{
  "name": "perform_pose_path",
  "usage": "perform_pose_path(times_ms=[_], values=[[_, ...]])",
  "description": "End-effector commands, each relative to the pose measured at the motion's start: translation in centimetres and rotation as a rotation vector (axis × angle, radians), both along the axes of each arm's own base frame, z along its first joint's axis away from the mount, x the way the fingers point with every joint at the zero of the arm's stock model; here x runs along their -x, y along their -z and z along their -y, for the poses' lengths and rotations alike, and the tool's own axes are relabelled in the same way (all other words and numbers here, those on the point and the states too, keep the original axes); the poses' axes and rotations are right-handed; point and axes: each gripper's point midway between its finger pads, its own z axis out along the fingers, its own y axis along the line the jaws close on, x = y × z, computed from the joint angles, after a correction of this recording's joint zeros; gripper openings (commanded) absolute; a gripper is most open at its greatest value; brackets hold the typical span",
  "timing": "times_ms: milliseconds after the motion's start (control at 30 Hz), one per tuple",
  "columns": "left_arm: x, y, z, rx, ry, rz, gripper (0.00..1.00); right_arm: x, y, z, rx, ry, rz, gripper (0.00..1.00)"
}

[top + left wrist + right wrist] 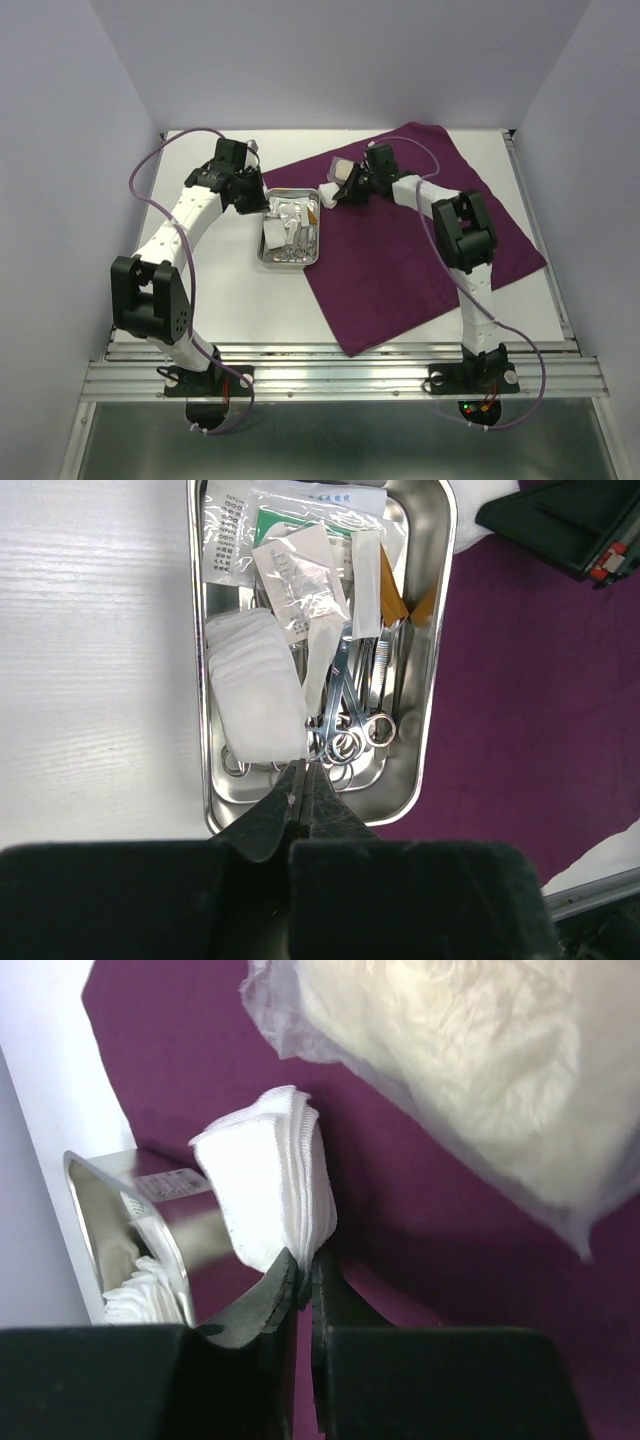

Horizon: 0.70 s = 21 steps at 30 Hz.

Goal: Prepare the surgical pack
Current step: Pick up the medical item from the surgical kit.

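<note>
Seen from above, bare table (pixel 225 285) lies open from 7 to 9 o'clock of the steel tray (pixel 290 263). Flat dark-purple cloth (pixel 400 265) lies open from 3 to 5 o'clock. The left gripper (pixel 302 780) hangs at the tray's 10 o'clock. At 1 o'clock the right gripper (pixel 305 1260), its pinched gauze stack (pixel 265 1190) and a clear bag of white wadding (pixel 460 1070) block passage.

Fine black print covers the clear packets (pixel 300 550) at the end of the steel tray (pixel 441 600) farthest from the arms' bases, too small and blurred to read.
</note>
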Motion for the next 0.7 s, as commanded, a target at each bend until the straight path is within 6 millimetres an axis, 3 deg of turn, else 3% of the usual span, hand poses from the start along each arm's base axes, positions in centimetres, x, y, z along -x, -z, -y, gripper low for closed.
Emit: perform_pose_path(times_ms=[0,233,333,500,667], values=[[0.3,-2.1,-0.5,0.002,-0.010,0.061,0.00,-1.7,-9.0,1.0,-0.029,0.064,0.218,0.01],[-0.2,-3.6,-1.1,0.001,-0.033,0.098,0.00,-0.1,-12.3,1.4,-0.069,0.065,0.259,0.01],[-0.5,-4.4,-1.6,0.004,-0.052,0.118,0.00,0.6,-12.7,1.0,-0.081,0.057,0.258,0.01],[-0.7,-5.3,-2.8,0.006,-0.094,0.137,0.00,2.4,-13.7,-1.7,-0.109,0.012,0.258,0.01],[-0.8,-6.0,-4.2,0.010,-0.140,0.155,0.00,3.9,-13.8,-6.1,-0.156,-0.052,0.251,0.01]])
